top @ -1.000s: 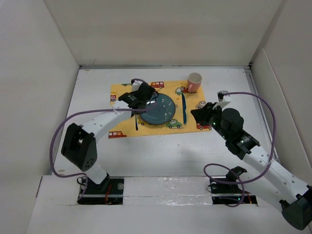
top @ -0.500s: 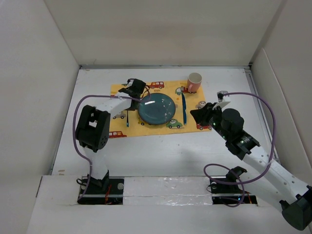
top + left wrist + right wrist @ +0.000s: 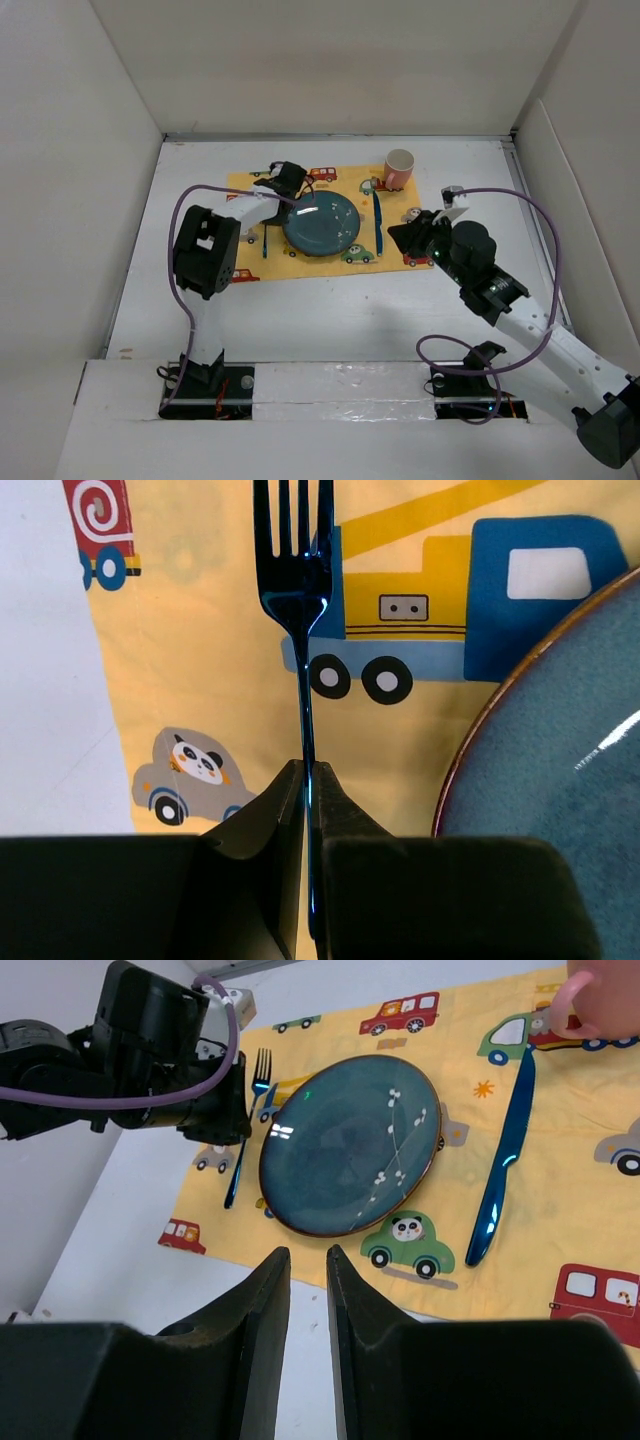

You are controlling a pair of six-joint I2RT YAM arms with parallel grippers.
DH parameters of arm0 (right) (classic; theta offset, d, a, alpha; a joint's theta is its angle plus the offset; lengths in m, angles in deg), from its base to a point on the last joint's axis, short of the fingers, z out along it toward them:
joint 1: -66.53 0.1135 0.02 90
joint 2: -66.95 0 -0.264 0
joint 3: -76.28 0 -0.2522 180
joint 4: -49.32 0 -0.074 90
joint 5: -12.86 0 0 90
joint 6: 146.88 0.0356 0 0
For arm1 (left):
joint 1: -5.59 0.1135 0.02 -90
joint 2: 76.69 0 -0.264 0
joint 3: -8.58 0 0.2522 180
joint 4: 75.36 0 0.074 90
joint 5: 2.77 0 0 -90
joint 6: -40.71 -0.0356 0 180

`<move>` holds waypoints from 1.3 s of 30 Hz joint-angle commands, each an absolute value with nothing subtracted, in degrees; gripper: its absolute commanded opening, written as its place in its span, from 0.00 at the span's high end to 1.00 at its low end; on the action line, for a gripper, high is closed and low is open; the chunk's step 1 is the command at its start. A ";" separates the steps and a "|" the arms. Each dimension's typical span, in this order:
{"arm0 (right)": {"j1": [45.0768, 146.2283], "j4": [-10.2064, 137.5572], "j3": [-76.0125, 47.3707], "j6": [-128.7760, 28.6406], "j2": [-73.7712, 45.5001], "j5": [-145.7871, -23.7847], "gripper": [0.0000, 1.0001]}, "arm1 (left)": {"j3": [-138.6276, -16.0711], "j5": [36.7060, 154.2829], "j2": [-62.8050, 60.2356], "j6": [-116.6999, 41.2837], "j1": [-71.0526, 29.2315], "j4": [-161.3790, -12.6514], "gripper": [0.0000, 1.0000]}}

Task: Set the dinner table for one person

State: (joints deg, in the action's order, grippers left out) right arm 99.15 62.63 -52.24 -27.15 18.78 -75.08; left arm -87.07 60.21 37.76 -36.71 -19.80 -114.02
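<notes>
On the white dinner table [image 3: 330, 300] lies a yellow car-printed cloth [image 3: 250, 268] with a blue plate [image 3: 322, 224] at its middle. A blue knife [image 3: 377, 222] lies right of the plate, and a pink cup [image 3: 399, 168] stands at the cloth's far right corner. Left of the plate, the blue fork [image 3: 298, 590] points its tines away from me, low over the cloth. My left gripper [image 3: 306, 770] is shut on its handle. My right gripper [image 3: 307, 1255] hovers high over the cloth's right part, jaws a little apart, with nothing between them.
White walls enclose the table on the left, back and right. The left arm's elbow [image 3: 205, 250] is folded over the table's left part. A purple cable [image 3: 530, 215] loops off the right arm. Bare table [image 3: 120, 1290] lies near of the cloth.
My left gripper has carried the fork from the plate's left rim further left, and its elbow has folded up closer to the cloth. The right arm has barely moved.
</notes>
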 commanded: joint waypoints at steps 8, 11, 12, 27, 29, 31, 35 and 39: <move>98.87 60.27 -51.72 -28.14 18.52 -74.86 0.73 | -89.73 59.90 40.03 -36.28 -19.55 -115.49 1.00; 98.87 60.27 -51.90 -28.23 18.87 -74.33 0.73 | -89.82 59.90 39.76 -35.93 -19.55 -116.01 1.00; 98.87 60.01 -51.99 -28.32 18.70 -74.42 0.73 | -90.08 60.07 39.76 -35.93 -19.55 -116.36 1.00; 98.87 61.50 -51.28 -28.93 18.52 -73.63 0.73 | -90.35 58.67 36.96 -34.26 -19.55 -120.85 0.71; 98.87 60.36 -51.81 -28.76 18.43 -73.72 0.73 | -90.52 58.84 34.76 -34.17 -19.55 -120.94 0.53; 98.87 60.70 -51.55 -28.84 18.43 -74.07 0.73 | -90.70 58.76 31.35 -33.73 -19.55 -120.94 0.35; 98.87 59.92 -51.90 -28.76 18.25 -73.72 0.73 | -91.57 59.11 24.14 -32.15 -19.55 -120.76 0.22; 98.87 61.06 -51.72 -28.50 18.43 -72.32 0.73 | -87.03 66.28 10.36 -30.40 -19.55 -114.71 0.20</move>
State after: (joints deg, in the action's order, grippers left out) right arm 99.15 62.65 -52.24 -27.74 18.15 -74.16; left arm -88.27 61.63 23.47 -32.86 -19.69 -119.12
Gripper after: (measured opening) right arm 0.273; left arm 0.788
